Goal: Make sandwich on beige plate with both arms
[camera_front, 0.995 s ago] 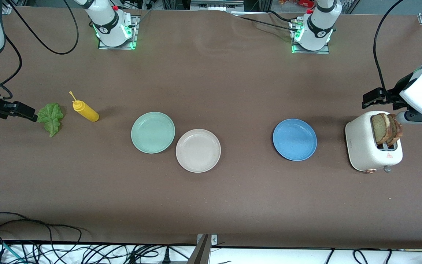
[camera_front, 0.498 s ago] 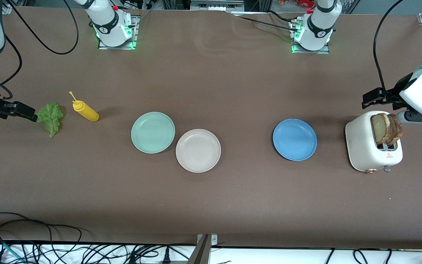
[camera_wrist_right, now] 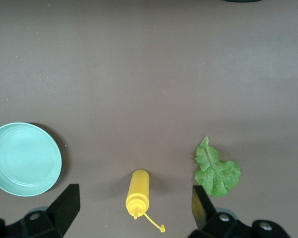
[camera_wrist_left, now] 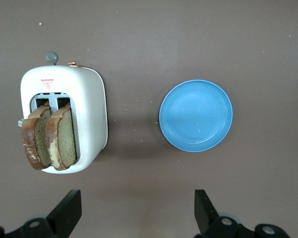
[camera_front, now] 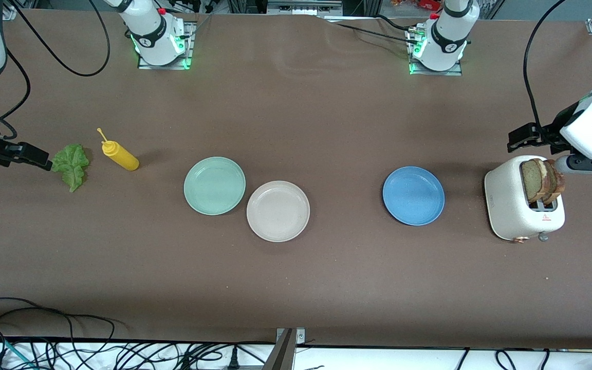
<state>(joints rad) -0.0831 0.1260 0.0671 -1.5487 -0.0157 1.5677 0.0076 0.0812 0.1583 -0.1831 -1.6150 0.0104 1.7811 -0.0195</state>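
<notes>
The beige plate (camera_front: 278,210) sits bare near the middle of the table, touching or just beside the mint green plate (camera_front: 214,185), which lies toward the right arm's end and slightly farther from the front camera. The blue plate (camera_front: 413,195) lies well apart toward the left arm's end. Two bread slices (camera_front: 541,180) stand upright in the slots of the white toaster (camera_front: 517,208) at the left arm's end. The lettuce leaf (camera_front: 71,165) lies flat on the table at the right arm's end, with the yellow squeeze bottle (camera_front: 119,155) standing upright just beside it. The left gripper (camera_wrist_left: 134,210) hangs above the table near the toaster, fingers spread wide and holding nothing. The right gripper (camera_wrist_right: 133,208) hangs above the bottle and lettuce, fingers likewise spread wide and empty.
</notes>
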